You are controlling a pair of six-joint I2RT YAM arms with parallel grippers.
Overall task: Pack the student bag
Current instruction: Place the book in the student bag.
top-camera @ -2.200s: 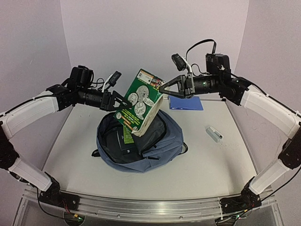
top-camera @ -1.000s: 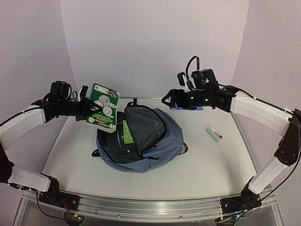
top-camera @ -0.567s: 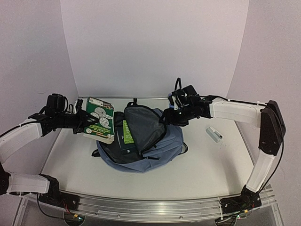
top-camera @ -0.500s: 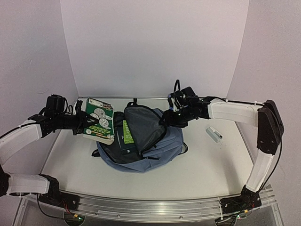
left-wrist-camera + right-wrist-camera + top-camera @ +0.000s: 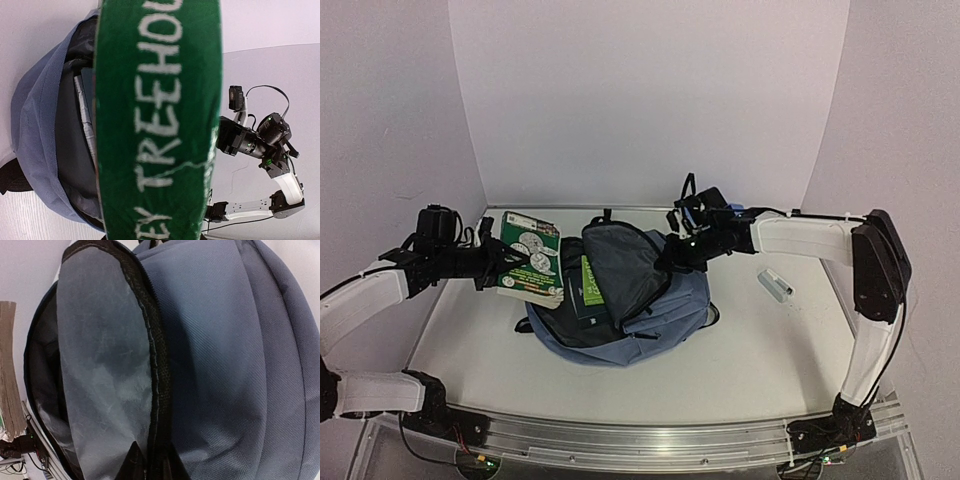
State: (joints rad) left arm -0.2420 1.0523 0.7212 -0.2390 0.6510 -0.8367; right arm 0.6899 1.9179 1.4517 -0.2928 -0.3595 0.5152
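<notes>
Grey bench (image 5: pixel 770 350), white walls around it. Student bag (image 5: pixel 670 300) lies flat mid-bench, slate-blue, main compartment unzipped with the mouth facing left. Its flap (image 5: pixel 620 262) is lifted and shows grey lining.

Right arm reaches in from the right side. Right gripper (image 5: pixel 670 255) sits at the flap's far-right edge. In the wrist view its fingertips (image 5: pixel 134 460) are pinched together on the black zipper edge (image 5: pixel 155 390) of the flap, so it is closed on the bag.

Left arm is low on the left. Left gripper (image 5: pixel 492 268) is clamped on a green book (image 5: pixel 530 258), jaws only a little apart around it. The book stands roughly upright just beside the bag's left rim, cover facing near. The left wrist view is mostly filled by its spine (image 5: pixel 160 120), white lettering on it. Can't tell if its lower edge touches the bag or bench.

A second book (image 5: pixel 588 285) with a green edge is inside the open compartment.

Small pale object (image 5: pixel 774 284) lies on the bench right of the bag, well apart from it.
</notes>
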